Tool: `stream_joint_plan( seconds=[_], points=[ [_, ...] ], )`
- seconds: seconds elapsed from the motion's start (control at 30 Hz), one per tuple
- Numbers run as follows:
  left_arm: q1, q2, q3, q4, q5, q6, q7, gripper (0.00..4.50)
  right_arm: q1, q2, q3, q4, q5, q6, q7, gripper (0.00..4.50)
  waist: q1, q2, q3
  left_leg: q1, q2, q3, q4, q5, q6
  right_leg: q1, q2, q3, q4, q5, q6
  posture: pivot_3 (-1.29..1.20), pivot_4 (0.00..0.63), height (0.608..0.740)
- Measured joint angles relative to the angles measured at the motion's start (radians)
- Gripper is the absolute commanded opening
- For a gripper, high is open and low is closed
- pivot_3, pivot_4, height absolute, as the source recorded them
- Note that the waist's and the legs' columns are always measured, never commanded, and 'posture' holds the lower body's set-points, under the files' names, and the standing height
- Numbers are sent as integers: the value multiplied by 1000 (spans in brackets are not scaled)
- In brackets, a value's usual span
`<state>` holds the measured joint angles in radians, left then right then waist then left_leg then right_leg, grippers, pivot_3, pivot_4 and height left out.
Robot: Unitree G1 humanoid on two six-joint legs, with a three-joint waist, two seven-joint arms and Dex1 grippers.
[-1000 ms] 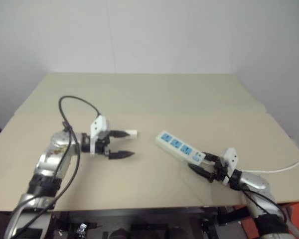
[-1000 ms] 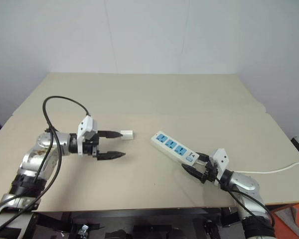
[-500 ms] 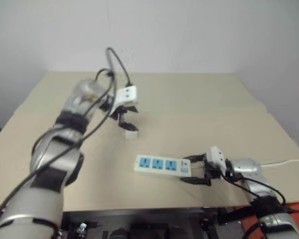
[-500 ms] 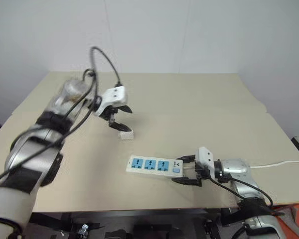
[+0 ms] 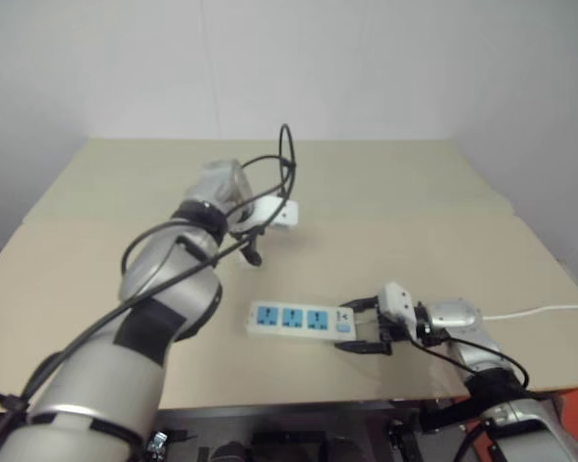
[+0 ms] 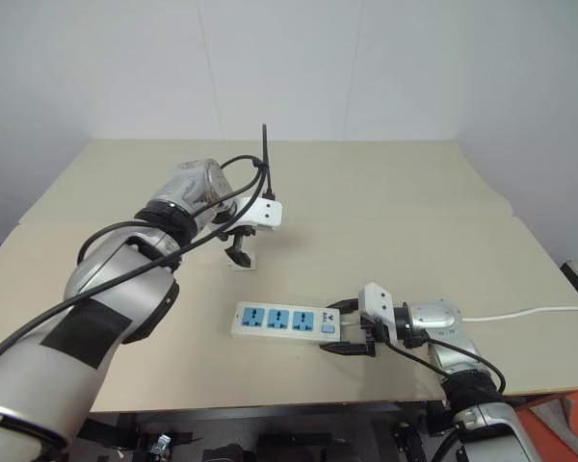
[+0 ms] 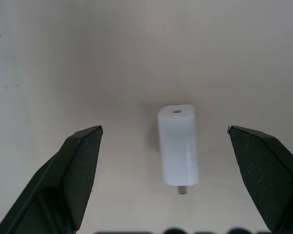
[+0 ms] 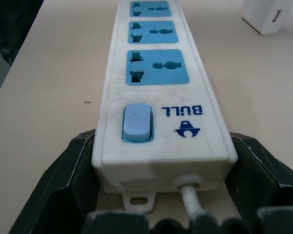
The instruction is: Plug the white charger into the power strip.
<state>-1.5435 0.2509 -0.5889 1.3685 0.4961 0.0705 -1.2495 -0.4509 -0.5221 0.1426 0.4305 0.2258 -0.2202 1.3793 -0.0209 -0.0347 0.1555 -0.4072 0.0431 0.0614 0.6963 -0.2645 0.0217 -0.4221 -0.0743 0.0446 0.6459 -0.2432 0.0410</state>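
The white charger [image 7: 177, 144] lies flat on the tan table, its prongs away from the wrist camera. My left gripper [image 7: 164, 128] hangs over it pointing down, open, with one black finger [image 7: 78, 165] on each side and clear of it. In the right eye view that gripper [image 6: 239, 252] sits left of the table's middle. The power strip [image 6: 279, 320] lies across the table near the front edge, its three blue sockets facing up. My right gripper [image 6: 339, 328] is shut on the strip's switch end [image 8: 158, 141], where the thin white cord [image 6: 530, 313] leaves.
The tan table [image 6: 414, 212] ends at a white wall behind, and its front edge runs close below the strip. The cord trails off to the right edge. A black cable [image 6: 262, 164] loops up above my left wrist.
My left arm swung up and over, from lying beside the charger to pointing down at it. My right gripper turned the power strip to lie crosswise and drew it leftward.
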Motion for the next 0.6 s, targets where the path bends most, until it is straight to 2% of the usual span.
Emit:
stream_joint_plan(
  seconds=[0.6],
  points=[
    [64, -36, 43, 21, 43, 41, 85, 4500, 44, 2, 13, -97, -18, 57, -82, 3452, 0, 0, 0, 1, 0, 0, 0, 0, 0, 0, 0, 0, 0, 0, 0, 0, 150, 740]
  ],
)
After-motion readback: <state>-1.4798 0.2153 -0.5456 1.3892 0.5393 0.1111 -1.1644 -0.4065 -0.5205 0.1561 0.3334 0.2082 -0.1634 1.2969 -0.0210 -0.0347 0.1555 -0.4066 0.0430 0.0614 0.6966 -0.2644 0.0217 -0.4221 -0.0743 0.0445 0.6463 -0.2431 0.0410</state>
